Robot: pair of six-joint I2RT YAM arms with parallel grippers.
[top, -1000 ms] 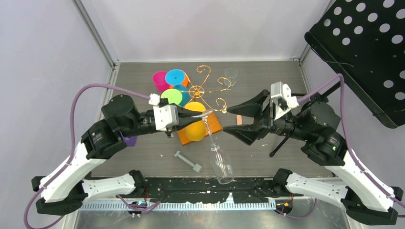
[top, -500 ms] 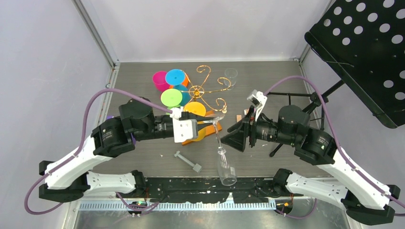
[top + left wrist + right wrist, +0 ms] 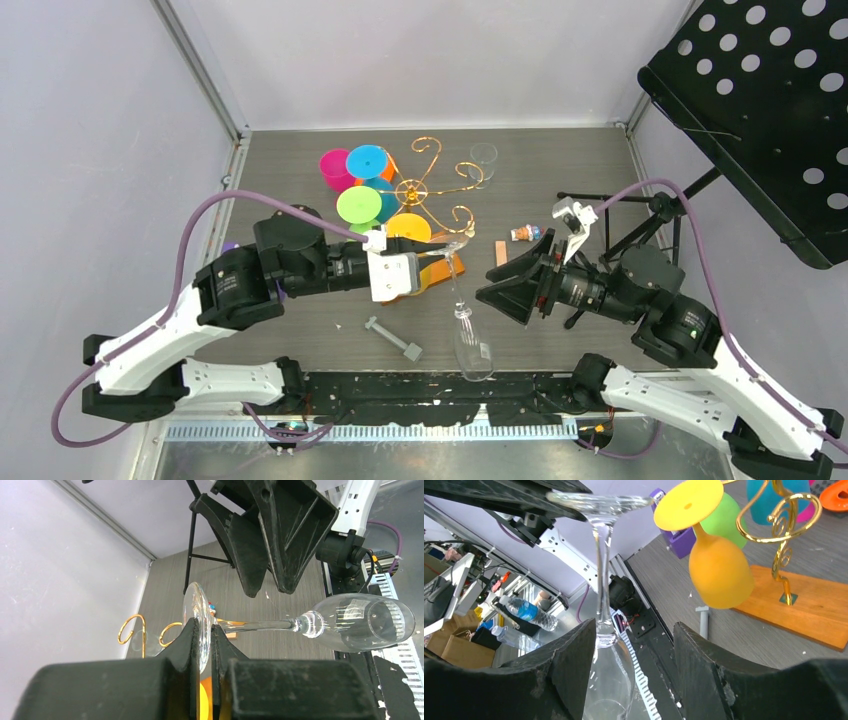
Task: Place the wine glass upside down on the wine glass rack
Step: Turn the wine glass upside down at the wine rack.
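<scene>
My left tool (image 3: 202, 630) is clenched on the round foot of a clear, long-stemmed wine glass (image 3: 360, 622), with the flat disc pinched between both pads. The glass hangs upside down from this grip. In the top view its bowl points to 6 o'clock, over the near edge of the grey wood-pattern surface (image 3: 560, 160). My right tool (image 3: 636, 630) is released, its black jaws standing wide, both still short of the glass and not yet around its stem.

The wine glass rack (image 3: 408, 189), thin gold wire with curly arms on a flat orange wooden base, stands at 12 o'clock from my left tool. A yellow plastic goblet (image 3: 719, 570) hangs inverted on the arm nearest to me. The scrolls at 1 o'clock look free.

I judge that the glass is already turned over and the carrying to the rack is in hand. The next move calls for closing my right tool on the stem, so that my left tool can let go of the foot. My right tool should hold the stem without squeezing hard.

I can read no writing. A small bottle (image 3: 522, 233) and a plastic water bottle (image 3: 521, 611) have labels, but these are too small.
</scene>
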